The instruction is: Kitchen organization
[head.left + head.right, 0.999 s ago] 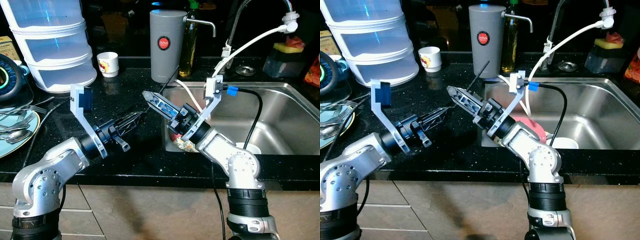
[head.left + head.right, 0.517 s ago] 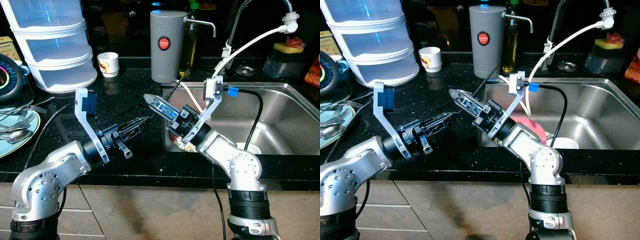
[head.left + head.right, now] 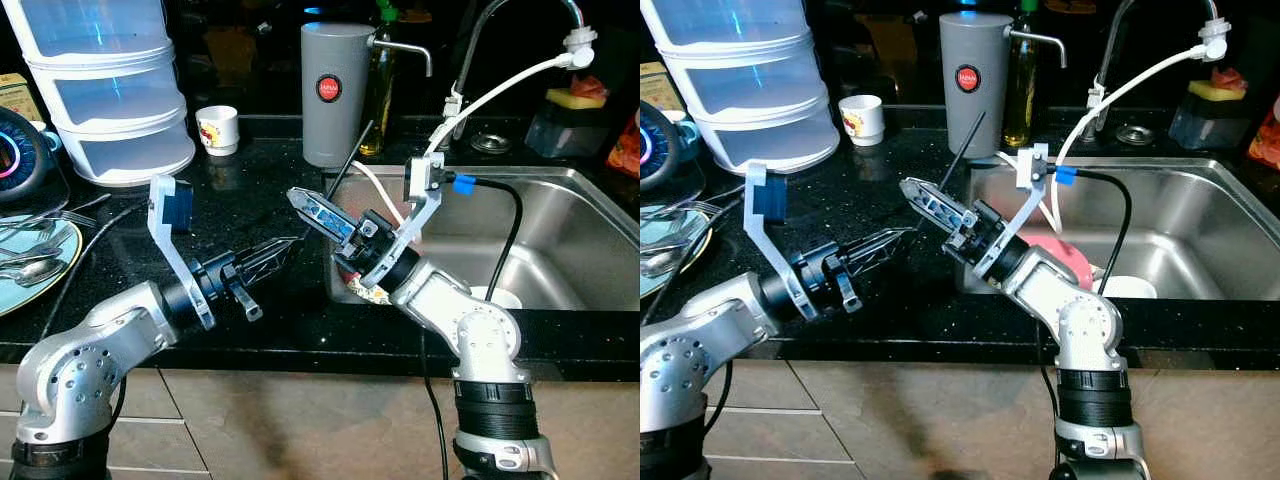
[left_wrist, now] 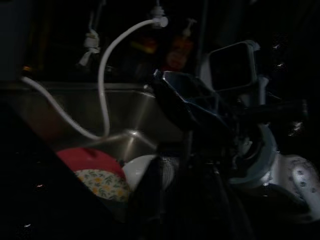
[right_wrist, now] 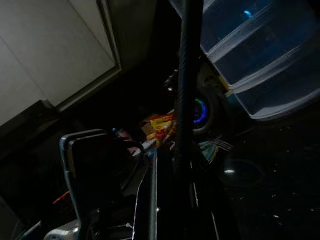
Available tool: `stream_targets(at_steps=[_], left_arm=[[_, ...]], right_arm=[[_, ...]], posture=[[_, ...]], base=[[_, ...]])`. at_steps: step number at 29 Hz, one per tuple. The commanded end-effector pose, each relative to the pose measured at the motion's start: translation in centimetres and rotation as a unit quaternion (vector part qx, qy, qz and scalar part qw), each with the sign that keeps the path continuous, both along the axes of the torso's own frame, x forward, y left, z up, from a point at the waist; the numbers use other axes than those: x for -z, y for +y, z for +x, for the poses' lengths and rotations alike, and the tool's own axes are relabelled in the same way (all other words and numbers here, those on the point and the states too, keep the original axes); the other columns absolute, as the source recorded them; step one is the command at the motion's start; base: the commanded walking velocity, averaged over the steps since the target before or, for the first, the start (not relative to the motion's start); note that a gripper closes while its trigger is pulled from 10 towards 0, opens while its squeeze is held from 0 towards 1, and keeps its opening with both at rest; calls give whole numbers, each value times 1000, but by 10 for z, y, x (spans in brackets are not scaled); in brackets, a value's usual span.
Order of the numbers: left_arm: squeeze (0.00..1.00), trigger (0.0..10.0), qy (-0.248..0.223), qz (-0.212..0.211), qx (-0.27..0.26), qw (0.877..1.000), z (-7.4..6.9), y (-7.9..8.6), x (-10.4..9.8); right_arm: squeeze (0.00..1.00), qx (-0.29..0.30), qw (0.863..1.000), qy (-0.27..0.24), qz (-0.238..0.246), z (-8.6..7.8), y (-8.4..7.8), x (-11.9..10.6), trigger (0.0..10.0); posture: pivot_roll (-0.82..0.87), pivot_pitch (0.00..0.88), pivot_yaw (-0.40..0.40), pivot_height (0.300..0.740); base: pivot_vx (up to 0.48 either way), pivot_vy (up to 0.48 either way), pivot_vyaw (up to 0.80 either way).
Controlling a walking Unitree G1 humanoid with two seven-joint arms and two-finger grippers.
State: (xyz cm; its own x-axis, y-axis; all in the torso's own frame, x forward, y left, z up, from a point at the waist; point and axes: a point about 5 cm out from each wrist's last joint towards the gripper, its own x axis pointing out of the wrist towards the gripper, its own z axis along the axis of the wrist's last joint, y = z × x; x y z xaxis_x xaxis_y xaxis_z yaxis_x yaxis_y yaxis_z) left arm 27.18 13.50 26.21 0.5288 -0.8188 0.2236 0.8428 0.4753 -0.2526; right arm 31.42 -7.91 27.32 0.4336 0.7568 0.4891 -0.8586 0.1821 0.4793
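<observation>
One black worktop holds one steel sink containing one red bowl. Left of the sink, two hands meet: the right hand is open around one thin black stick; the left hand holds its lower end.

Two silver arms with rounded, screw-studded joints and black ribbed wrist collars. Left gripper and right gripper have long black latticed fingers. White brackets carry wrist cameras with blue parts; black cable with blue connector on right.
</observation>
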Motion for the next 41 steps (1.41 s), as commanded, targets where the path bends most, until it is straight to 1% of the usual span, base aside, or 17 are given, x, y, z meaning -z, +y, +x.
stream_targets(at_steps=[1,4,9,10,12,15,17,18,20,21,23,26,31,34,39,40,41], left_arm=[[1000,10000,12,28,-72,997,13,9,4],[1000,10000,0,24,-156,987,29,22,-1],[1000,10000,-11,31,-199,980,35,28,-3],[1000,10000,-26,39,-242,969,40,35,-6],[0,10000,-50,33,-299,952,47,47,-15],[0,10000,-61,25,-309,949,49,51,-20],[0,10000,-79,73,-253,961,46,39,-18],[0,10000,-79,73,-253,961,46,39,-18],[0,10000,-87,117,-185,972,46,21,-11],[0,10000,-87,117,-185,972,46,21,-11],[0,10000,-89,148,-141,975,50,6,-3],[0,10000,-87,161,-102,978,55,-5,2],[0,10000,-90,168,-83,978,60,-10,5],[0,10000,-92,171,-79,978,61,-11,5],[0,10000,-87,197,-38,976,61,-13,11],[0,10000,-81,205,-24,975,60,-14,15],[0,10000,-81,205,-24,975,60,-14,15]], right_arm=[[0,6,1000,-8,8,1,-1,-4,0],[0,25,1000,-9,4,7,-8,-6,0],[0,33,999,-12,-1,9,-12,-6,0],[0,44,999,-15,-8,12,-16,-6,0],[0,69,997,-21,-24,18,-26,-6,0],[0,101,993,-30,-49,25,-34,-5,0],[0,209,967,-45,-138,45,-41,3,0],[0,209,967,-45,-138,45,-41,3,0],[0,298,927,-61,-217,64,-42,14,0],[0,298,927,-61,-217,64,-42,14,0],[0,345,892,-89,-278,74,-38,21,0],[0,382,863,-114,-311,82,-35,22,0],[0,415,845,-123,-315,90,-38,16,0],[0,425,841,-124,-311,92,-40,14,0],[0,404,821,-93,-393,99,-43,38,0],[0,392,815,-85,-418,99,-43,49,2353],[0,392,815,-85,-418,99,-43,49,2353]], posture=[[16,54,6,740],[14,61,9,740],[15,64,8,740],[13,68,9,740],[13,68,9,740],[14,71,10,740],[12,71,12,740],[12,71,12,740],[9,74,16,740],[9,74,16,740],[9,76,17,740],[7,82,21,740],[8,87,21,740],[6,93,22,740],[1,101,23,740],[1,105,22,740],[1,105,22,740]], base=[[0,0,0],[0,0,0],[0,0,0],[0,0,0],[0,0,0],[0,0,0],[0,0,0],[0,0,0],[0,0,0],[0,0,0],[0,0,0],[0,0,0],[0,0,0],[0,0,0],[0,0,0],[0,0,0],[0,0,0]])
